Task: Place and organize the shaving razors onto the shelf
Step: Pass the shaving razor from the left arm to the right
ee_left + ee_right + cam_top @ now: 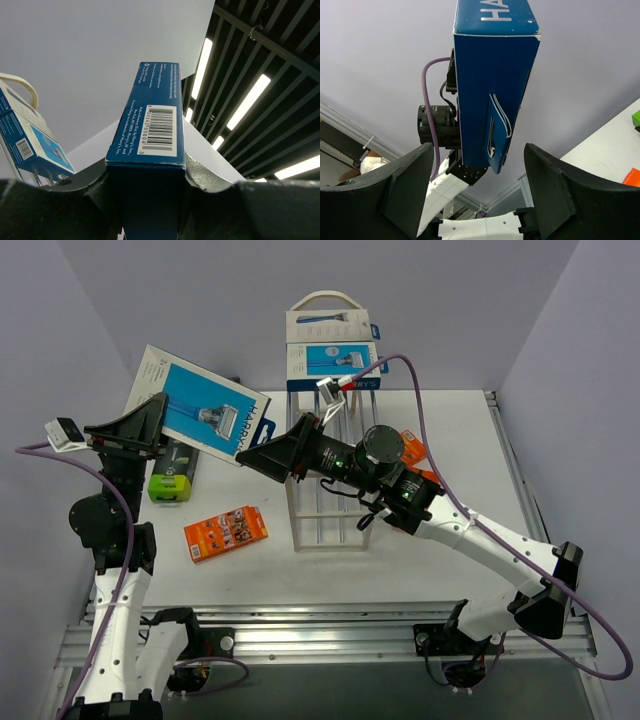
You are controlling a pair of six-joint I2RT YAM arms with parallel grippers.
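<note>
Three blue-and-white razor boxes are showing in the top view: the tilted blue box (pixel 205 412) at upper left, plus the upper stacked box (pixel 330 325) and the lower stacked box (pixel 332 362) at top centre. Two orange ones are lying lower: the near orange box (pixel 225 532) left of centre and the half-hidden orange box (pixel 413 449) right of centre. One black-and-lime box (pixel 170 480) is lying at left. One cream-white shelf (pixel 328 546) is standing at centre. Two arms are reaching in: the left arm (pixel 110 530) and the right arm (pixel 480 540).

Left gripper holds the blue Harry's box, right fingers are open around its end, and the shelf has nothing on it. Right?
The shelf is not bare: an upper Harry's box and a lower Harry's box sit at its top, per the top external view. The left gripper holds the blue box; the right fingers are open.
</note>
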